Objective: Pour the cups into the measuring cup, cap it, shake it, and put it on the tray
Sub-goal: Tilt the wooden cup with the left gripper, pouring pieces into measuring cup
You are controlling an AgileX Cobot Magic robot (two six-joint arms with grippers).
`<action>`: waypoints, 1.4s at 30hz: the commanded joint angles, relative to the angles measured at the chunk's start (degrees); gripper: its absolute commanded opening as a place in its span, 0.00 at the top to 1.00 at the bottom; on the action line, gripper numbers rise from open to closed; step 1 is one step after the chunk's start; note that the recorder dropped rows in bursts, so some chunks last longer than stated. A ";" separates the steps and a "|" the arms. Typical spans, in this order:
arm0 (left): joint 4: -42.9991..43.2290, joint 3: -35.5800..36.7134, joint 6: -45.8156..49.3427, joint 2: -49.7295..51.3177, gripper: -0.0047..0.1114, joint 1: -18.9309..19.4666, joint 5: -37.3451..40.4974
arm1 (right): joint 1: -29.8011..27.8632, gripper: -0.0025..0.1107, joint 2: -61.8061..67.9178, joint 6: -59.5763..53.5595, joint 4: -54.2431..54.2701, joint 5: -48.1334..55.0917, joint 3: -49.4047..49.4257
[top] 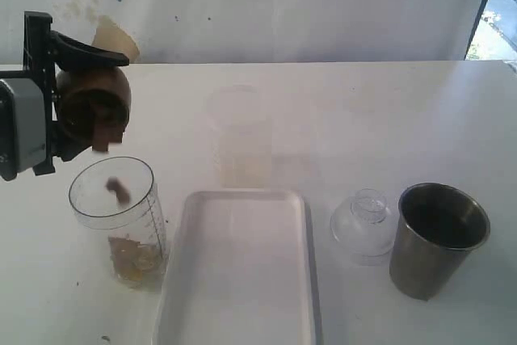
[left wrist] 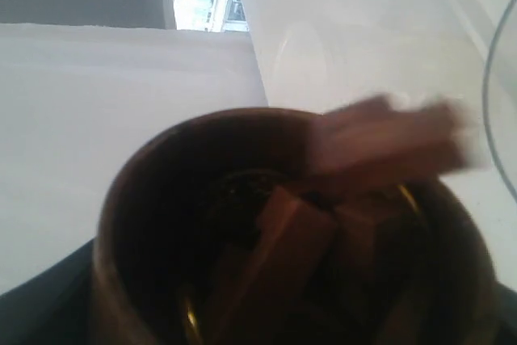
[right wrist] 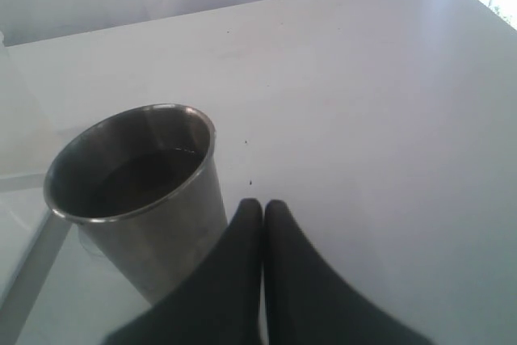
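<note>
The tray (top: 242, 280) lies between measuring cup (top: 121, 224) and steel tumbler (top: 436, 240); left hand (top: 81, 101) grips tipped wooden cup (top: 103, 93), right hand (right wrist: 262, 216) closed.

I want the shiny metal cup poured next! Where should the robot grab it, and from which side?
Probably the middle of the wall of the tapered brushed-steel tumbler, coming from the side away from the clear domed cap that sits close beside it. It stands upright and widens upward, so it shouldn't slip down through the jaws. The shut right gripper must open first.
</note>
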 commanded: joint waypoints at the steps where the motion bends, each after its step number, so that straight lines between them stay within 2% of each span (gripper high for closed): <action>1: -1.91 -0.13 2.87 -0.48 0.96 -0.43 -0.93 | 0.29 0.98 -0.35 0.07 -0.33 -0.75 0.08; 7: 2.29 -0.13 6.54 -0.48 0.96 -0.43 -1.20 | 0.29 0.98 -0.35 0.07 -0.33 -0.75 0.08; 17: 2.50 -0.13 12.02 -1.24 0.96 -0.52 -1.17 | 0.29 0.98 -0.35 0.07 -0.33 -0.75 0.08; 24: 2.66 -0.13 15.41 -1.47 0.96 -0.52 -8.69 | 0.29 0.98 -0.35 0.07 -0.33 -0.75 0.08; 29: 5.29 -0.13 22.19 -1.47 0.96 -0.52 -5.44 | 0.29 0.98 -0.35 0.07 -0.33 -0.75 0.08; 35: 5.23 -0.13 22.31 -1.47 0.96 -0.52 -4.84 | 0.29 0.98 -0.35 0.07 -0.33 -0.75 0.08; 42: 5.23 -0.13 29.43 -1.47 0.96 -0.52 2.90 | 0.29 0.98 -0.35 0.07 -0.17 -0.75 0.08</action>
